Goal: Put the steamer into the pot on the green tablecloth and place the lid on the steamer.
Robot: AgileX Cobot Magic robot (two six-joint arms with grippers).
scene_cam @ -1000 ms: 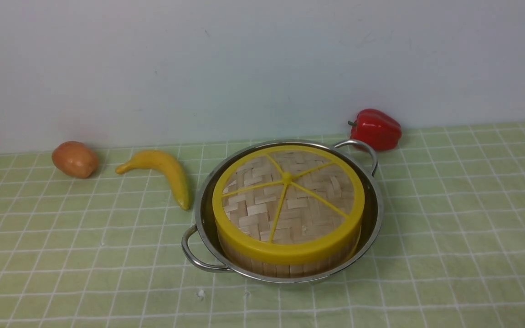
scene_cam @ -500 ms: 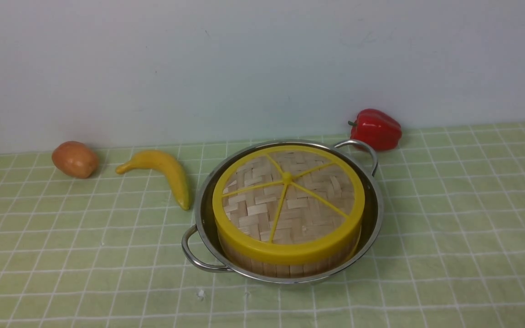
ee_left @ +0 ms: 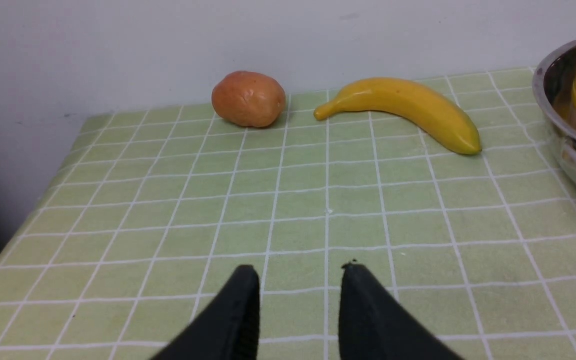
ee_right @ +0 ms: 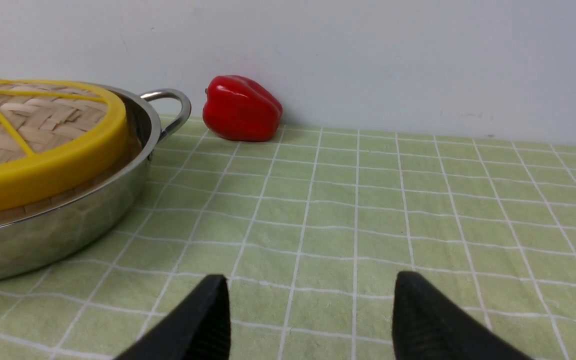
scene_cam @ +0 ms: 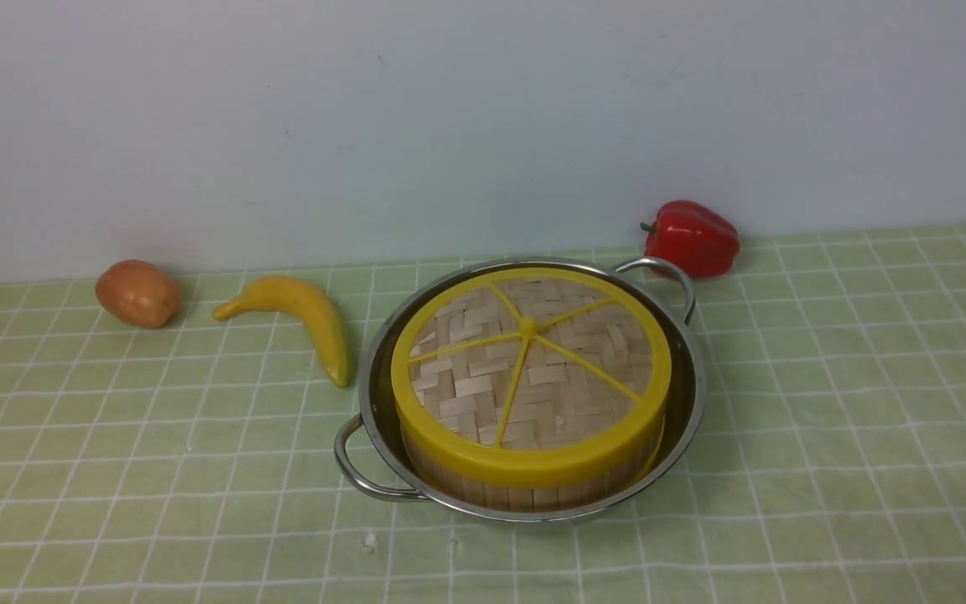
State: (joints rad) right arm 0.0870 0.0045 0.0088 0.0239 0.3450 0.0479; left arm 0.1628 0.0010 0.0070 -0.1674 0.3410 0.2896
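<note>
the steamer (scene_cam: 533,482) sits inside the pot (scene_cam: 688,394) on the green tablecloth (scene_cam: 852,403), the lid (scene_cam: 529,369) capping it. well clear of the pot, the left gripper (ee_left: 298,274) and right gripper (ee_right: 310,282) hover with jaws spread, empty.

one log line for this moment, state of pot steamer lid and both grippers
steamer: in pot | lid: on steamer | left gripper: open, empty | right gripper: open, empty | phase: looks complete
</note>
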